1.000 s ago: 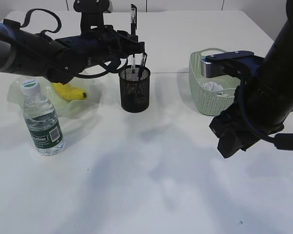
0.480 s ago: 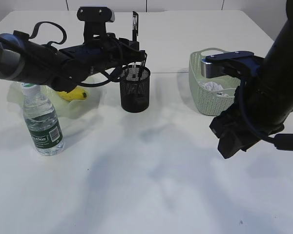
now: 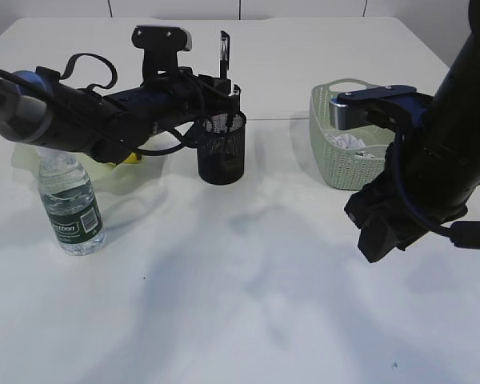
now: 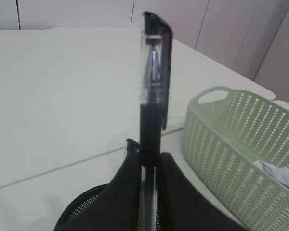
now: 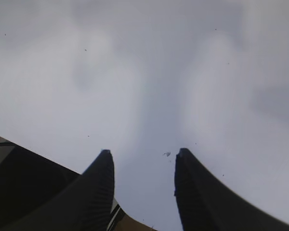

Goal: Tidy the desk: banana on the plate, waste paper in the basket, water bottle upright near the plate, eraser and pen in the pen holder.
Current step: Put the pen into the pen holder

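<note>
My left gripper (image 3: pixel 226 90) is shut on a black pen (image 3: pixel 222 48) and holds it upright, its lower end down inside the black mesh pen holder (image 3: pixel 222 152). In the left wrist view the pen (image 4: pixel 152 96) stands clamped between the fingers (image 4: pixel 127 187) above the holder's rim (image 4: pixel 79 208). The water bottle (image 3: pixel 69 200) stands upright in front of the pale green plate (image 3: pixel 22 160). The arm hides most of the banana (image 3: pixel 132 158). Waste paper (image 3: pixel 348 142) lies in the green basket (image 3: pixel 330 152). My right gripper (image 5: pixel 142 159) is open and empty over bare table. No eraser shows.
The basket (image 4: pixel 231 144) stands close to the right of the pen holder, with the paper (image 4: pixel 279 171) in it. My right arm (image 3: pixel 424 176) hangs in front of the basket at the right. White table (image 3: pixel 240 304) stretches across the front.
My left gripper has come down with the pen, lowering it into the pen holder. The arm now covers most of the banana and plate. The right arm has not moved.
</note>
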You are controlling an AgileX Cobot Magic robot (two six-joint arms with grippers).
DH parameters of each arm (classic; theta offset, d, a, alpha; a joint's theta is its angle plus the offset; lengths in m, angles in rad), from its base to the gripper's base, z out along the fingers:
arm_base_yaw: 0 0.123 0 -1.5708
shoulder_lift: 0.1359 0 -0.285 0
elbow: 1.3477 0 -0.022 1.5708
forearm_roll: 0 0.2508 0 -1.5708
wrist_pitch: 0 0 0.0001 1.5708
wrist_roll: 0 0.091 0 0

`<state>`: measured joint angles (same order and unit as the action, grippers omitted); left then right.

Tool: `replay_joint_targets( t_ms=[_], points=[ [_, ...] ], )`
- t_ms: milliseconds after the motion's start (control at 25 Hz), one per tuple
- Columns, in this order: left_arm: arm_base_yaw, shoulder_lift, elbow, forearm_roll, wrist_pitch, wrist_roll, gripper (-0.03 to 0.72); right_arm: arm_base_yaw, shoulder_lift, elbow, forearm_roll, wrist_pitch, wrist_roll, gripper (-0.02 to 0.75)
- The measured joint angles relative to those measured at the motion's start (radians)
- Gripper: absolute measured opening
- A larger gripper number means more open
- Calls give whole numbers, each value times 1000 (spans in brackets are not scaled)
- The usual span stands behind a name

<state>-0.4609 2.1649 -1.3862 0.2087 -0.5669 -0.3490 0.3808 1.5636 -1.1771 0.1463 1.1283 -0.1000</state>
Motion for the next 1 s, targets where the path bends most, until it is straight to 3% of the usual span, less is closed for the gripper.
replay_joint_targets(
  t_ms=[1000],
  points=[
    [22, 59, 0, 0, -71, 60, 37, 0, 0, 0, 0, 6, 0, 319]
  ],
)
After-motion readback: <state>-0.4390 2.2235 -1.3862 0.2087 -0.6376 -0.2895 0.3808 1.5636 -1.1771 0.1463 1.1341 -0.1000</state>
